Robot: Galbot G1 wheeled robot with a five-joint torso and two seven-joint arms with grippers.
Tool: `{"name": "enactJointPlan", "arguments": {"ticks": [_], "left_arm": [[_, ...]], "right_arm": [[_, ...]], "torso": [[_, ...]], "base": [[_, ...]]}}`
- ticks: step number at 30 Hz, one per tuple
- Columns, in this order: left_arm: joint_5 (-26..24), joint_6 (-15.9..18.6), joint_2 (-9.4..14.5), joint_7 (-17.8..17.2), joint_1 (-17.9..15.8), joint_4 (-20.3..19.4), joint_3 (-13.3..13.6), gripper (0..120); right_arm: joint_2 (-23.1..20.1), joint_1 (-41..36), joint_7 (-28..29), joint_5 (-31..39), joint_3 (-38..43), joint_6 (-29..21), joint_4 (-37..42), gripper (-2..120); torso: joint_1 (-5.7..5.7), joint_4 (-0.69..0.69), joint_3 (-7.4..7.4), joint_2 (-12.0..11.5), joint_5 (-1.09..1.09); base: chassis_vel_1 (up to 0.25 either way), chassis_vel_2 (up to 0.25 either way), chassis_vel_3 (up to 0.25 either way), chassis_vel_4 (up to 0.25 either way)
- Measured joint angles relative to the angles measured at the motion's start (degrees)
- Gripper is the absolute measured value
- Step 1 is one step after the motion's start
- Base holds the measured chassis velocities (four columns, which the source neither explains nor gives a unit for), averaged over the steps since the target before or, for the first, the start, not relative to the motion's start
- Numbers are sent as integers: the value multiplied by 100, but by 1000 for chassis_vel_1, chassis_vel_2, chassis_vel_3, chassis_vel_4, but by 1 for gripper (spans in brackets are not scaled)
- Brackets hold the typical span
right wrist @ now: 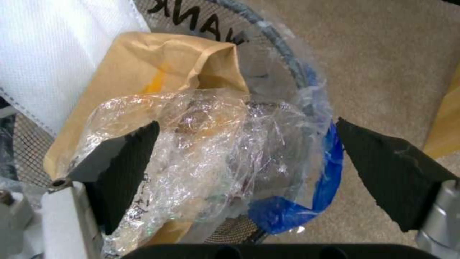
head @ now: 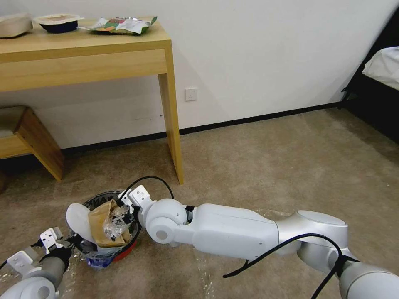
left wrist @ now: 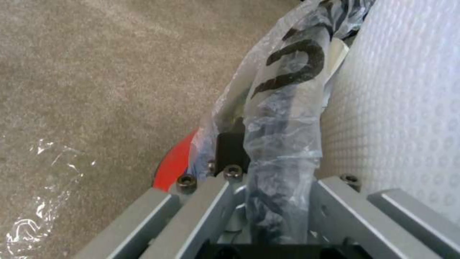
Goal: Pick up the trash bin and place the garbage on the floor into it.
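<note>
Trash bin [head: 109, 249] on carpet, near left — holding white slipper sole [head: 79, 222], brown cardboard [head: 99, 224], clear plastic scrap [right wrist: 206, 151]. Left gripper [left wrist: 273, 201] clamped on rim; right gripper [right wrist: 244, 162] above, jaws apart.

Right hand [right wrist: 247, 162] hangs with fingers spread wide; left hand [left wrist: 268, 201] is clamped tight.

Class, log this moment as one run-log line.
left claw: shut on trash bin rim | right claw: open above bin | clear plastic scrap: in bin
</note>
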Motion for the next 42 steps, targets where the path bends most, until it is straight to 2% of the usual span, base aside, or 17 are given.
{"name": "enactJointPlan", "arguments": {"ticks": [12, 42], "left_arm": [[1, 0, 7, 3, -31, 18, 6, 1], [36, -16, -24, 18, 1, -1, 27, 1]], "right_arm": [[-122, 11, 108, 66, 64, -62, 121, 98], [211, 88, -43, 142, -47, 65, 31, 97]], "torso": [[0, 0, 0, 0, 0], [0, 0, 0, 0, -1]], "base": [[0, 0, 0, 0], [0, 0, 0, 0]]}}
